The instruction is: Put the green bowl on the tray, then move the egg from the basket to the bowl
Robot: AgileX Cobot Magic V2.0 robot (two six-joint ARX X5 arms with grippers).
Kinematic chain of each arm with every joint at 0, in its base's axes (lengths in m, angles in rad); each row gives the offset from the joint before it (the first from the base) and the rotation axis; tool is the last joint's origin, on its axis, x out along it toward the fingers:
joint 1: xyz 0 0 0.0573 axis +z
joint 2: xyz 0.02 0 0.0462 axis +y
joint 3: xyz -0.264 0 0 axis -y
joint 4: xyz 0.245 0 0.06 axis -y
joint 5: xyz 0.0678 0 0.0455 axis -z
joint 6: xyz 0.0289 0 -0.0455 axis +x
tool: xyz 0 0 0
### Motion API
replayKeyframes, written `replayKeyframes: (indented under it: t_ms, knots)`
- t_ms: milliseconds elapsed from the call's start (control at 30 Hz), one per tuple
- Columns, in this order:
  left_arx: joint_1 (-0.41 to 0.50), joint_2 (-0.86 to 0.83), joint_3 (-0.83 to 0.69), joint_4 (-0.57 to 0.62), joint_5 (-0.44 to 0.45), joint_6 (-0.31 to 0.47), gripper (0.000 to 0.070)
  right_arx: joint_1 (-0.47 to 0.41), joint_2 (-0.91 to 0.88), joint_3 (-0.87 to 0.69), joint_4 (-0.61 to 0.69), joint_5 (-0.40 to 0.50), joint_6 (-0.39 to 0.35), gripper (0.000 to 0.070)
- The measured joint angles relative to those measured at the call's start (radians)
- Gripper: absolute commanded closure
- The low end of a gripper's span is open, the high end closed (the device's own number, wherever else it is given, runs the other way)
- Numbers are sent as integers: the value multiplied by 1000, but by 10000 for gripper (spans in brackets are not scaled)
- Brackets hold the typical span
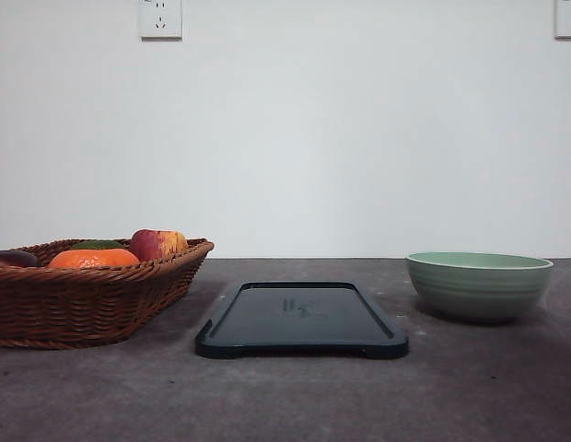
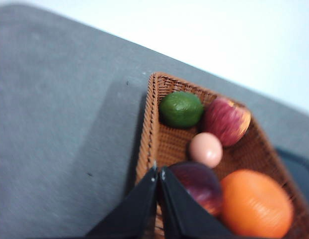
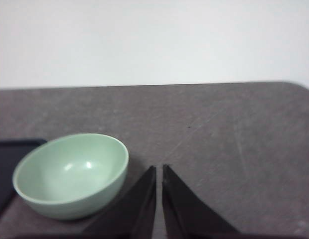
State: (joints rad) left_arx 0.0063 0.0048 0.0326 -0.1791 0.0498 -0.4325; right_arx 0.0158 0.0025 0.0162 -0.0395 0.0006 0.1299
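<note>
The green bowl (image 1: pixel 478 284) stands on the grey table to the right of the dark tray (image 1: pixel 302 319), apart from it. It is empty (image 3: pixel 71 175). My right gripper (image 3: pixel 159 169) hovers beside the bowl, shut with nothing in it. A corner of the tray (image 3: pixel 7 164) shows past the bowl. The wicker basket (image 1: pixel 83 295) sits at the left. Inside the basket (image 2: pixel 167 144) lies the pale egg (image 2: pixel 206 150) among the fruit. My left gripper (image 2: pixel 158 172) hangs shut and empty above the basket's rim.
In the basket lie a green lime (image 2: pixel 181 109), a red apple (image 2: pixel 227 121), an orange (image 2: pixel 256 204) and a dark purple fruit (image 2: pixel 199 185). A white wall with sockets (image 1: pixel 160 18) stands behind the table. Bare grey tabletop (image 1: pixel 285 396) stretches in front.
</note>
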Motion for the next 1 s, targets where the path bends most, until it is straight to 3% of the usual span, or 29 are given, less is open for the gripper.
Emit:
replayKeyframes:
  t_ms: [133, 233, 533, 700, 1000]
  knots:
    - [0, 0, 0, 12, 0, -210, 700, 0, 0, 0, 19, 0, 102, 691]
    - [0, 1, 0, 94, 0, -247, 700, 0, 0, 0, 61, 0, 131, 691]
    - [0, 1, 1, 296, 0, -91, 700, 0, 0, 0, 192, 0, 140, 693]
    - [0, 26, 47, 239, -1, -74, 699, 0, 16, 32, 161, -1, 140, 693]
    - [0, 240, 263, 93, 10, 0, 700, 0, 211, 197, 75, -54, 140, 693]
